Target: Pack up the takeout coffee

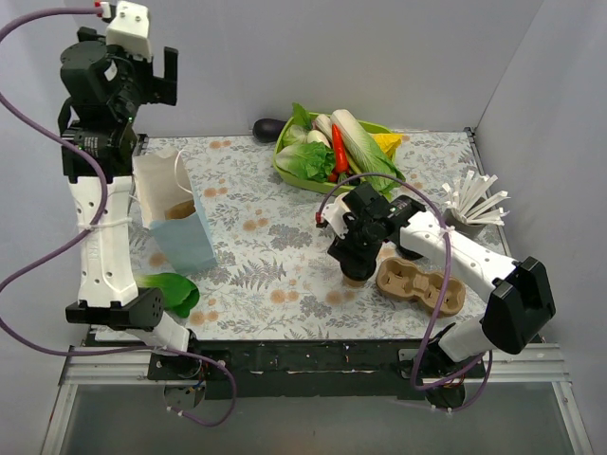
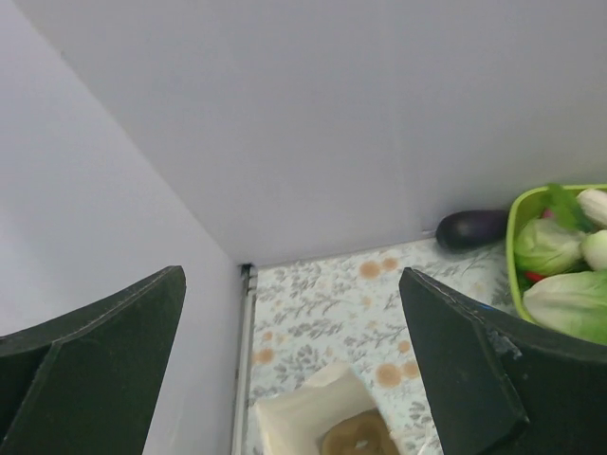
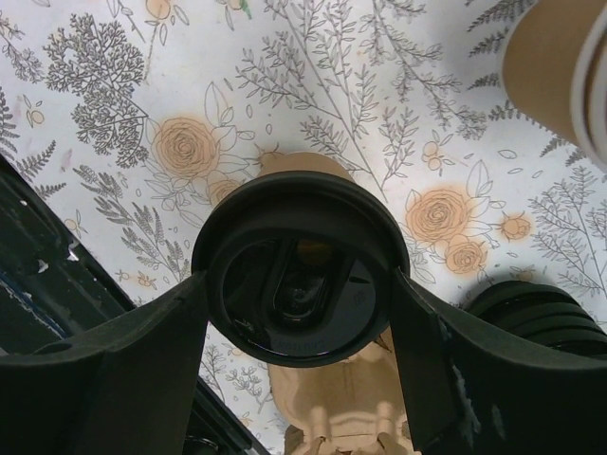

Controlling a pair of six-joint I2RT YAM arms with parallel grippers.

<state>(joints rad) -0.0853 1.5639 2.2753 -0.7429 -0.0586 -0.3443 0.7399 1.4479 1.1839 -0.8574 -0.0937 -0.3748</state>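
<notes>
The takeout coffee (image 3: 299, 270), a tan paper cup with a black lid, fills the middle of the right wrist view. My right gripper (image 3: 302, 313) is shut on it, one finger pressed to each side of the lid. In the top view the right gripper (image 1: 356, 251) is at the table's centre right, just left of a pulp cup carrier (image 1: 417, 282), and it hides part of the cup. The blue bag (image 1: 180, 232) stands open at the left with a brown round thing (image 2: 356, 436) inside. My left gripper (image 1: 156, 76) is raised high above the bag, open and empty.
A lidless tan cup (image 3: 550, 66) and a stack of black lids (image 3: 541, 308) sit near the carrier. A green tray (image 1: 280, 161) of vegetables and an eggplant (image 1: 267, 128) are at the back. A bok choy (image 1: 175, 289) lies front left. White sticks (image 1: 474, 204) stand at the right.
</notes>
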